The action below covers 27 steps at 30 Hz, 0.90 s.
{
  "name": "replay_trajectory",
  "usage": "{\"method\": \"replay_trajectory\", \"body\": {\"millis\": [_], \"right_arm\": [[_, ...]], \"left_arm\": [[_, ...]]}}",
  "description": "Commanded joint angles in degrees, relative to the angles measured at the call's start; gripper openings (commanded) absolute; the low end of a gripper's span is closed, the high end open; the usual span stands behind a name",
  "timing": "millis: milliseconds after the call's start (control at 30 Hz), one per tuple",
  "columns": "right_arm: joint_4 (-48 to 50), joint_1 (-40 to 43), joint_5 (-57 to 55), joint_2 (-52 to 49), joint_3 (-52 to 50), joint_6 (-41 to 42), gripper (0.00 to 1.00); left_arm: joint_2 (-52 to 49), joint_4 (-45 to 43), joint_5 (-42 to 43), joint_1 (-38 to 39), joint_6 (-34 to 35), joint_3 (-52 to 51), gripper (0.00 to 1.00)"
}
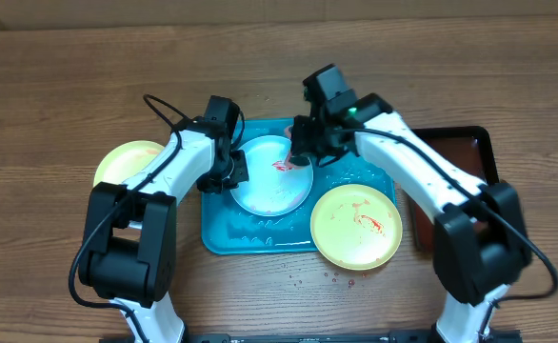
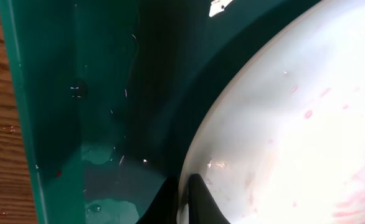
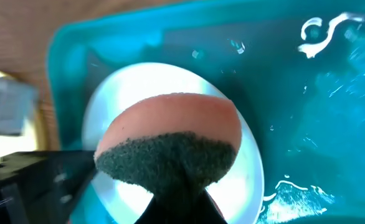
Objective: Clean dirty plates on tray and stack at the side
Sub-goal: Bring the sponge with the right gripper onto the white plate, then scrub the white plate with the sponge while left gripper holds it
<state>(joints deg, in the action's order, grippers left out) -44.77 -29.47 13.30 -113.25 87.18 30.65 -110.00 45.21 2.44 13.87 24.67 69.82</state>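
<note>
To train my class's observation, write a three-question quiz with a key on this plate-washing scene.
1. True or false: the right gripper holds a sponge over the light blue plate.
2. Multiple choice: how does the sauce-smeared yellow-green plate lie relative to the turquoise tray? A) fully inside it; B) over one corner, partly off it; C) away from it, on the dark red-brown tray.
3. Short answer: what does the left gripper pinch?

Key: 1 true; 2 B; 3 the light blue plate's rim.
</note>
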Motion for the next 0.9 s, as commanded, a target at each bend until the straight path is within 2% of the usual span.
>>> {"method": "replay_trajectory", "body": {"millis": [0,467,867], "right_arm": [[0.2,-0.1,-0.6,-2.9,0.0,1.1,0.04],[1.8,-0.2,2.0,-11.0,0.0,0.9,0.04],[14.2,-2.6,20.2,-19.0,0.0,2.4,0.04]], "left_arm": [[-3.9,-0.2,-0.4,-1.2,-2.7,-3.2,0.04],[-3.9,0.2,15.4,-6.5,-6.8,-3.2,0.04],[-3.9,-0.1,16.7,-7.1,-8.0,-3.2,0.04]]}}
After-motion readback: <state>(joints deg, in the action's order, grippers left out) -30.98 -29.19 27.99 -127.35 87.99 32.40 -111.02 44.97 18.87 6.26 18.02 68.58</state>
